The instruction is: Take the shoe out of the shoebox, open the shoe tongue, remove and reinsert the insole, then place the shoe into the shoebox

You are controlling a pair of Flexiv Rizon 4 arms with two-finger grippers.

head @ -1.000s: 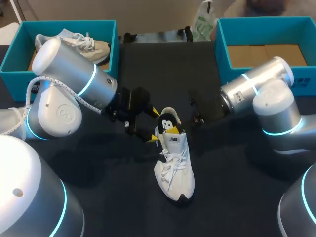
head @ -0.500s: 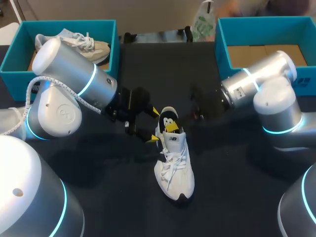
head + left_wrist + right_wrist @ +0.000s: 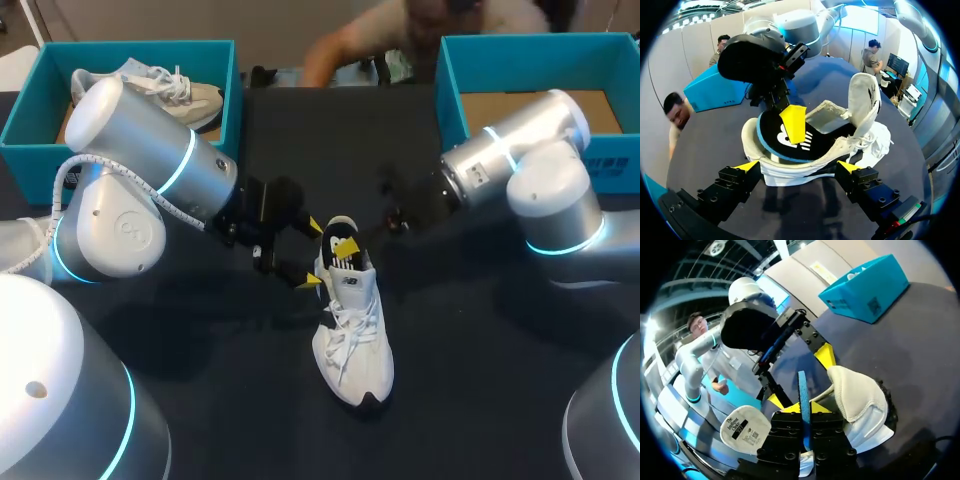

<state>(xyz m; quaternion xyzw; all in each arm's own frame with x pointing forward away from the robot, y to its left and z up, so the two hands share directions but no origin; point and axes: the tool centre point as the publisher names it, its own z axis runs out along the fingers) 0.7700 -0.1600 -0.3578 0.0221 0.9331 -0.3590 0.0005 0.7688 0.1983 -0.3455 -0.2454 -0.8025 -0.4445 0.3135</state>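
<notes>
A white shoe lies in the middle of the black table, toe toward the front, and its tongue stands upright. My left gripper is open with both fingers on the left side of the shoe. The black insole, blue underneath, sticks up out of the heel opening. My right gripper is shut on the insole's edge, which shows as a thin blue strip between its fingertips. A teal shoebox stands at the far right.
A second teal box at the far left holds another white shoe. A person leans in at the table's far edge between the boxes. My left arm's big grey links fill the left side.
My right arm has shifted a little toward the far side, with the insole still upright at the heel. A person has leaned in at the far edge. The left arm and shoe have stayed put.
</notes>
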